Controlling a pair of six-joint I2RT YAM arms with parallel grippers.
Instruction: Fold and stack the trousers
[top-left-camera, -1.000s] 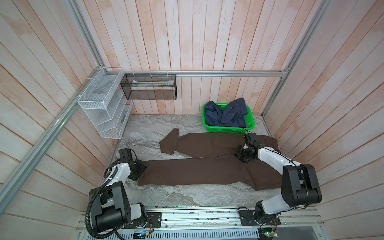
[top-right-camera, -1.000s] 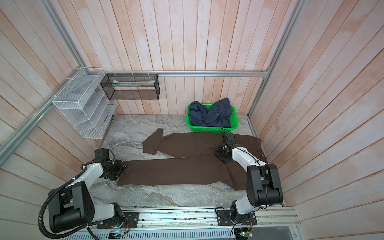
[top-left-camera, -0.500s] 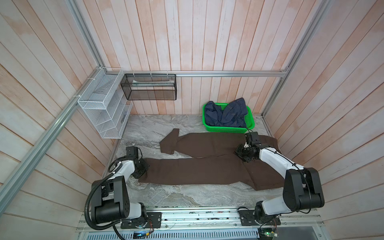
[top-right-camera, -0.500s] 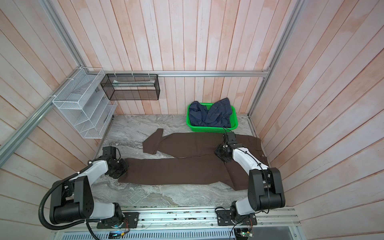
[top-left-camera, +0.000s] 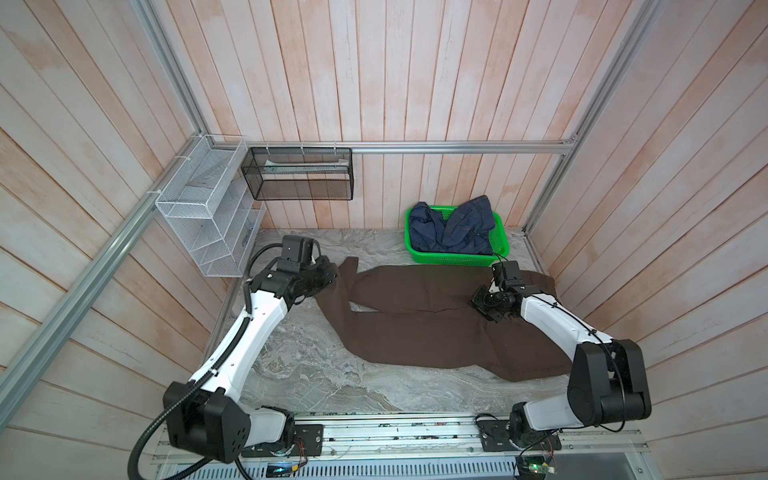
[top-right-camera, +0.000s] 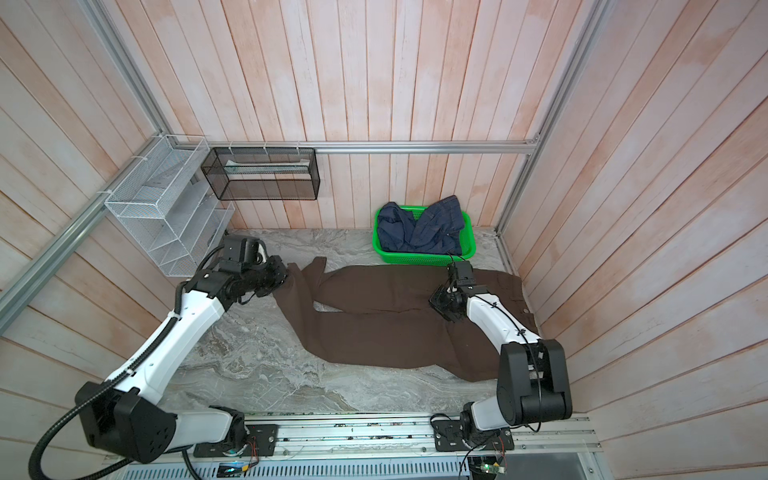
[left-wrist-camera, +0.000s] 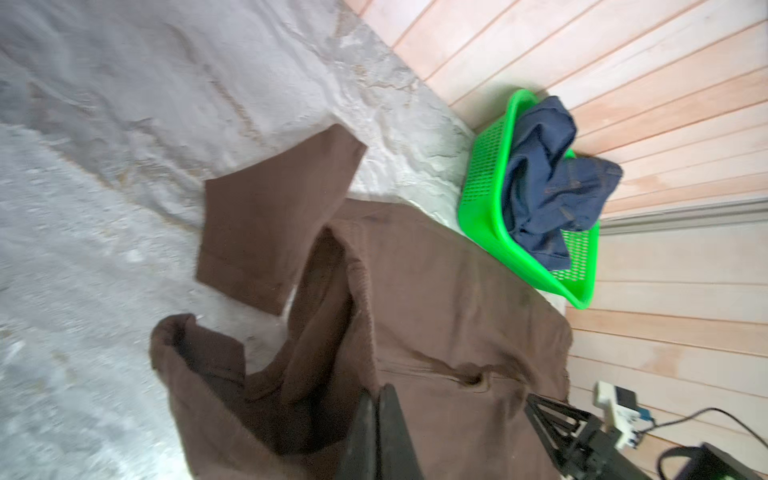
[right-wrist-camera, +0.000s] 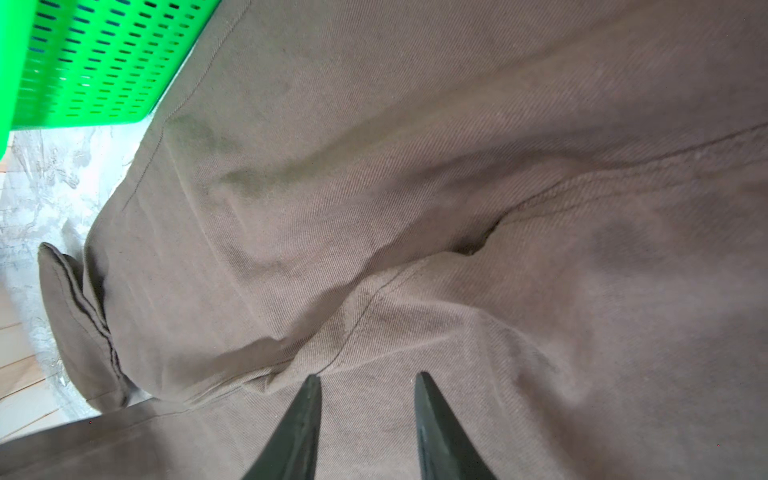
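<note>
The dark brown trousers (top-left-camera: 415, 332) (top-right-camera: 386, 328) lie on the marble table with the waist at the right. My left gripper (top-left-camera: 329, 277) (top-right-camera: 283, 276) is shut on the near leg's cuff and holds it raised at the back left, beside the far leg's cuff (top-left-camera: 351, 266). In the left wrist view the shut fingertips (left-wrist-camera: 376, 399) pinch brown cloth (left-wrist-camera: 436, 311). My right gripper (top-left-camera: 482, 302) (top-right-camera: 439, 302) stands open, tips hovering over the trousers near the crotch. Its two fingertips (right-wrist-camera: 368, 380) are apart above rumpled fabric (right-wrist-camera: 415, 187).
A green basket (top-left-camera: 457, 259) (top-right-camera: 419, 259) (left-wrist-camera: 486, 187) (right-wrist-camera: 83, 62) with a navy garment (top-left-camera: 453, 228) sits at the back right, touching the trousers. A white wire rack (top-left-camera: 199, 216) and a black mesh shelf (top-left-camera: 299, 174) hang at the back left. Bare marble (top-left-camera: 311, 374) lies front left.
My left gripper closed on the near leg's cuff and carried it up, back and right, so that leg now runs diagonally. The right gripper stayed where it was.
</note>
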